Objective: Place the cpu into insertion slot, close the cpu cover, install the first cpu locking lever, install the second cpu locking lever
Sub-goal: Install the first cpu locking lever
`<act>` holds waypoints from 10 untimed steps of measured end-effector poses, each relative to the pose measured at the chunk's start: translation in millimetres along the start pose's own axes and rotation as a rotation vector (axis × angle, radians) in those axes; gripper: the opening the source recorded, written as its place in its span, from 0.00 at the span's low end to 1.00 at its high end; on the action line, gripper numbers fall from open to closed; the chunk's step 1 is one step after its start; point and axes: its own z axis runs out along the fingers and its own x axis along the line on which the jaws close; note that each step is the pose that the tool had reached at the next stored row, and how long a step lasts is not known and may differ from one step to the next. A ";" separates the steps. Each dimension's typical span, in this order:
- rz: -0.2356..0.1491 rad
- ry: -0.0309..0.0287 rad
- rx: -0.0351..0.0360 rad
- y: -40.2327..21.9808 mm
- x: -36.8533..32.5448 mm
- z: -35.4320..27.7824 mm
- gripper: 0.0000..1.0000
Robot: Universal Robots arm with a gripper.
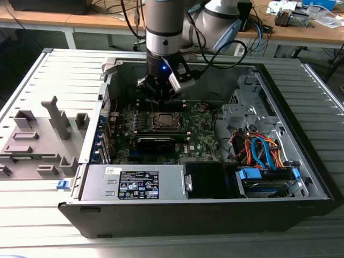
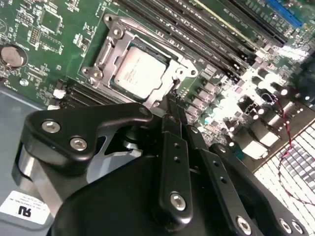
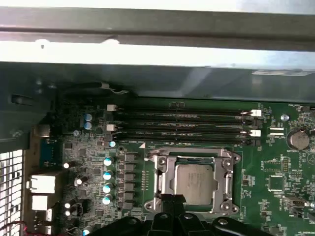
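Grey slatted panels of the bench are carrying one open computer case, and behind it wooden desks are running along the back with cables and clutter on them. One arm is reaching down into the case, its fingers hanging just above the green motherboard. In both wrist views the two black fingers are lying pressed together, clenched with nothing between them, their tips sitting at the edge of the insertion slot. One cpu is lying flat in that slot, directly ahead of the fingertips, its silvery face showing through the cut-out of the cpu cover, which is lying down around it. Beyond the slot from the fingers, four long black memory slots are running side by side in the first wrist view. One round coin battery is sitting on the board off to one side of the fingers in the second wrist view. In the exterior view, one grey power supply box is lying nearer the camera than the fingers, and one bundle of orange and blue cables is lying well apart toward the exterior view's right.
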 end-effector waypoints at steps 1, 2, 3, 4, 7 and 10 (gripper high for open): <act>0.000 -0.0047 -0.0002 0.4 13.3 -6.5 0.11; 0.000 -0.0069 -0.0002 0.7 19.1 -8.7 0.11; 0.000 -0.0076 -0.0002 0.9 20.9 -9.4 0.11; 0.000 -0.0083 -0.0003 1.0 22.4 -9.9 0.11; 0.001 -0.0101 -0.0006 2.3 26.9 -11.5 0.11; 0.001 -0.0110 -0.0022 5.5 29.8 -12.7 0.11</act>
